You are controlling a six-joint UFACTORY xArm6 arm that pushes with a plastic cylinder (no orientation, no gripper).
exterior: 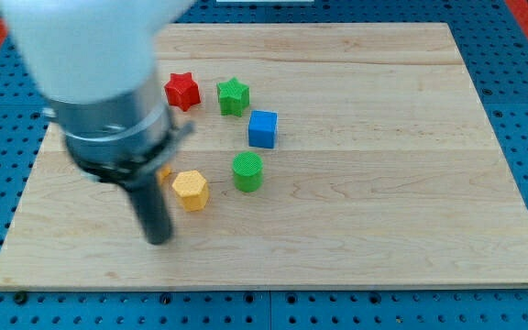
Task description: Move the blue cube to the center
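The blue cube (262, 128) sits on the wooden board (383, 183), left of the board's middle and a little toward the view's top. My tip (159, 238) rests on the board at the lower left, well to the left of and below the cube. The yellow hexagonal block (190, 190) lies between my tip and the cube. The arm's big white and grey body hides the upper left of the board.
A green cylinder (247, 171) stands just below the blue cube. A green star (233, 95) and a red star (181, 90) lie above and left of it. A small orange piece (165, 171) peeks out beside the rod.
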